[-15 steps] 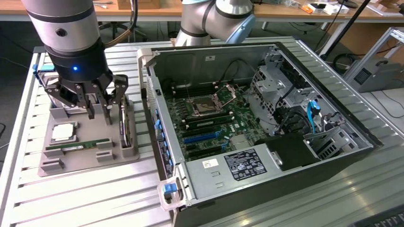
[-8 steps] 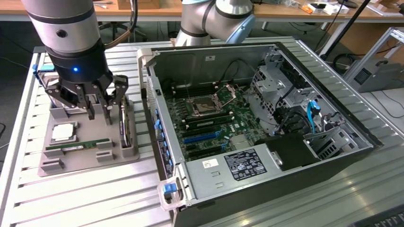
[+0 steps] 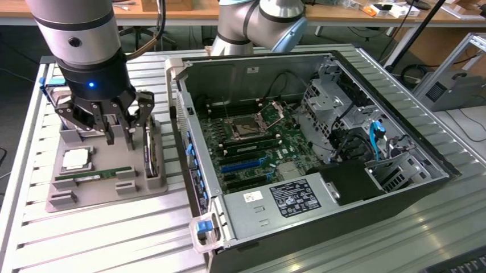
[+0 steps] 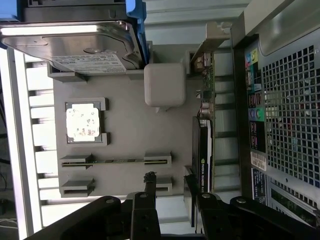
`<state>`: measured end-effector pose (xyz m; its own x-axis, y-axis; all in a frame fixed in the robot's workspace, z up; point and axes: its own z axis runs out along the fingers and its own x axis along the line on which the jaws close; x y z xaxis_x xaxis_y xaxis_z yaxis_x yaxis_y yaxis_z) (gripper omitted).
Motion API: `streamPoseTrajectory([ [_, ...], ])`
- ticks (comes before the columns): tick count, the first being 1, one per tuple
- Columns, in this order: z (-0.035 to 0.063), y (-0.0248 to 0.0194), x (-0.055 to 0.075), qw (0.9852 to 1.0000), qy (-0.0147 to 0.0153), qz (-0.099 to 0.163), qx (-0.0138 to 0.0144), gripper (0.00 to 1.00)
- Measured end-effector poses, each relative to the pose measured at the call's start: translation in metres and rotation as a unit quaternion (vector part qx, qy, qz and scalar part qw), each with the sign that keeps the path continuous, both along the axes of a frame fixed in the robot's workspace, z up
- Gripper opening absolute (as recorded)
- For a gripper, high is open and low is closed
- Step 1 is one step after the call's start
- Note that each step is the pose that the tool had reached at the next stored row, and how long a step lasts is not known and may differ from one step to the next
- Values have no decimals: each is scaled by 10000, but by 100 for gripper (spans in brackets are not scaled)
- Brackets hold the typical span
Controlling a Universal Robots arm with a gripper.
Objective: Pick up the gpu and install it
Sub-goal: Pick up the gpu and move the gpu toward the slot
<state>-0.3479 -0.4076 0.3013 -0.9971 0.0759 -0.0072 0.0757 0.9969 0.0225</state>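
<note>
The gpu (image 3: 152, 154) is a thin dark card standing on edge in the slot along the side of the grey parts tray (image 3: 106, 196) nearest the computer case. In the wrist view the gpu (image 4: 202, 150) appears edge-on, its silvery metal bracket (image 4: 212, 46) at the far end. My gripper (image 3: 129, 138) hangs just above the tray beside the card. The gripper (image 4: 170, 186) is open, with one fingertip (image 4: 149, 181) over the tray floor and the other close against the card's near end. Nothing is held.
The tray also carries a silver hard drive (image 4: 75, 47), a square processor (image 4: 82, 122) and a narrow green memory stick (image 4: 117, 161). The open computer case (image 3: 304, 148) lies at the exterior view's right, showing its motherboard with a blue slot (image 3: 241, 165) and the power supply (image 3: 277, 199).
</note>
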Motion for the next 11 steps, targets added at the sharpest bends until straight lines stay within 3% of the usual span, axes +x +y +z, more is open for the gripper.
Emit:
streamPoseTrajectory([
  [11, -21, -2, 0, 10000, 0, 0, -6, 36],
])
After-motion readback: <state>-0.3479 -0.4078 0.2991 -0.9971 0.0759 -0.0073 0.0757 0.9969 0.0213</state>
